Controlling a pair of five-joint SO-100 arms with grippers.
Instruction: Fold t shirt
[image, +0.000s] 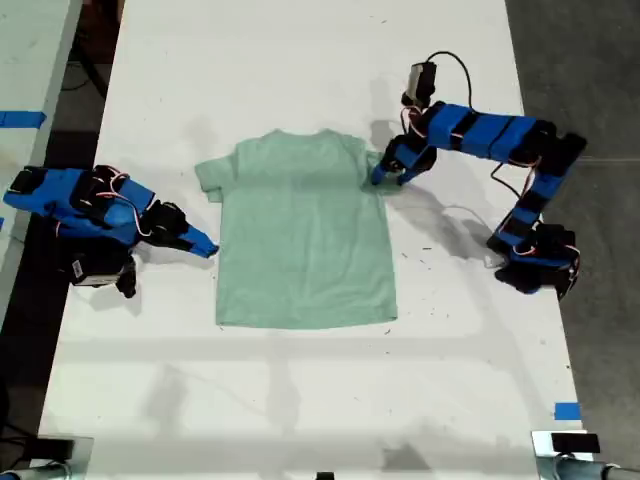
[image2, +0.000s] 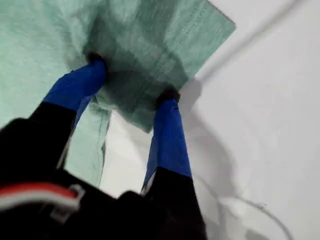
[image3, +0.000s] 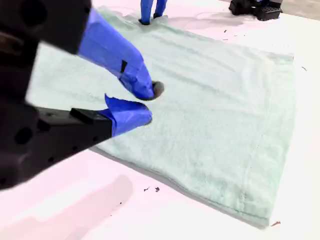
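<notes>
Both grippers sit at opposite sides of the t shirt (image: 303, 235), which lies flat mid-table (image: 300, 60), neck toward exterior view's top, long axis top-to-bottom.

Exterior view: my first gripper (image: 385, 176) is at the sleeve on that view's right; my second gripper (image: 205, 246) is just off the left edge.

First wrist view: my first gripper (image2: 131, 80) is spread wide, tips pressing the sleeve, nothing pinched.

Second wrist view: my second gripper (image3: 146, 102) is slightly parted, empty, over the cloth edge.

First is nearer to a fold, I'd say.
</notes>
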